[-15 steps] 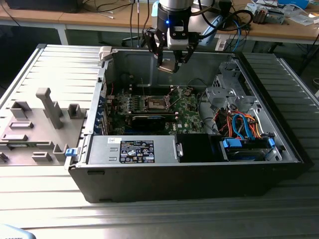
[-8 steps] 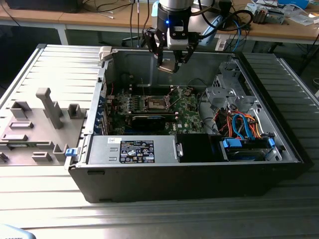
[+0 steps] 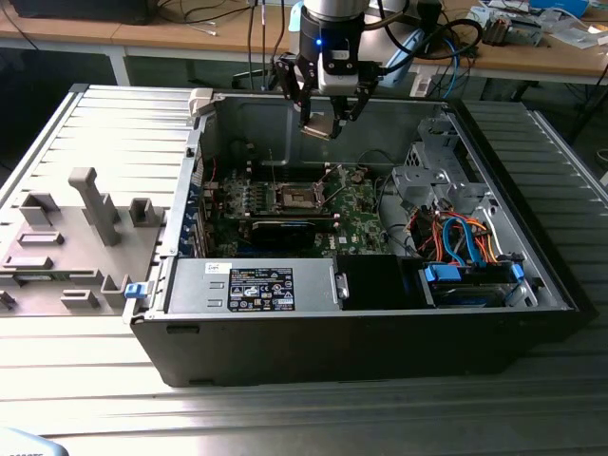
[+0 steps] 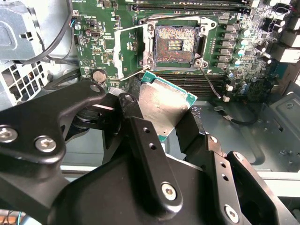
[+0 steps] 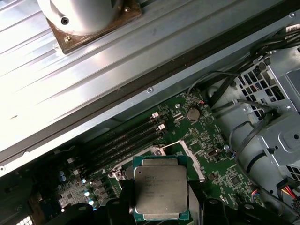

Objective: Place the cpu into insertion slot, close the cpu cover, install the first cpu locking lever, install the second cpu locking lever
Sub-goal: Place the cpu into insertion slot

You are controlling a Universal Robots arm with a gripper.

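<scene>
Holding the chip (image 4: 161,105) by its edges, the tool (image 3: 321,122) hangs over the open computer (image 3: 285,342), so the first step, putting the chip in, is in hand. The chip is up in the air above the bare square slot (image 4: 176,44), and I think it must line up flat and straight to fit. The writing on the white sticker (image 3: 259,288) is too small to read.

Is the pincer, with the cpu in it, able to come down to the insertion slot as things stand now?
Probably yes. The pincer holds the cpu above the insertion slot, the slot lies bare with the cpu cover swung aside, and nothing stands between them.
</scene>
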